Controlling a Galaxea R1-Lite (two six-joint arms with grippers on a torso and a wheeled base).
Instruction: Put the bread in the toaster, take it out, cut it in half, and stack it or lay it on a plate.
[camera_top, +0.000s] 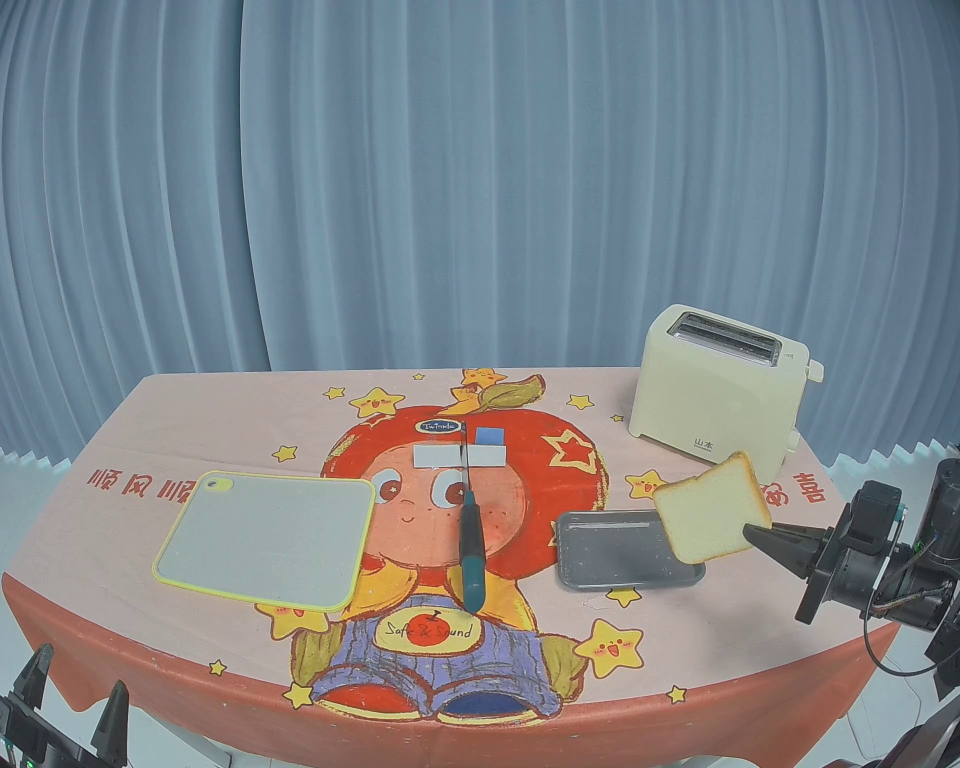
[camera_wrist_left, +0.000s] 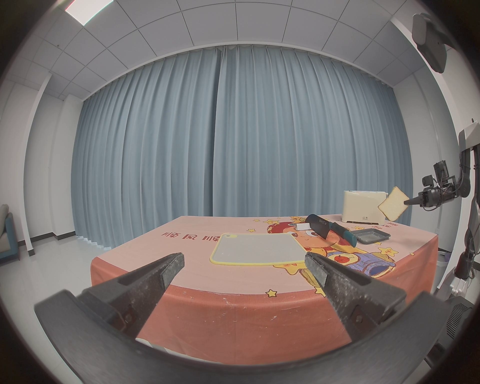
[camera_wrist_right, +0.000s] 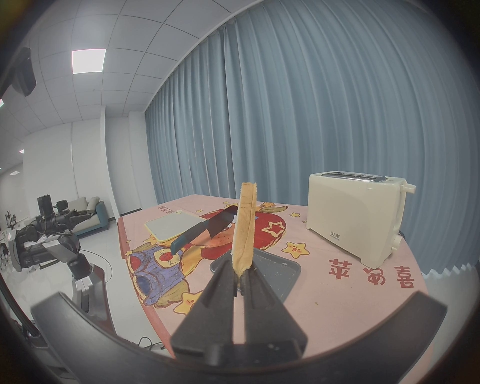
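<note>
Bread (camera_top: 712, 520): one slice, in the air over the right side of the desk (camera_top: 200, 420), in front of the one toaster (camera_top: 718, 392) and above the right end of the one grey tray (camera_top: 625, 550). The right pincer (camera_top: 752, 535) is clamped on its lower corner. The head view gives the slice's broad face; the right wrist view gives it edge-on and upright. One knife (camera_top: 470, 540) lies mid-desk, with one cutting board (camera_top: 268, 540) to its left. The left wrist view has the left pincer (camera_wrist_left: 244, 257) spread apart, off the desk's near left edge.
</note>
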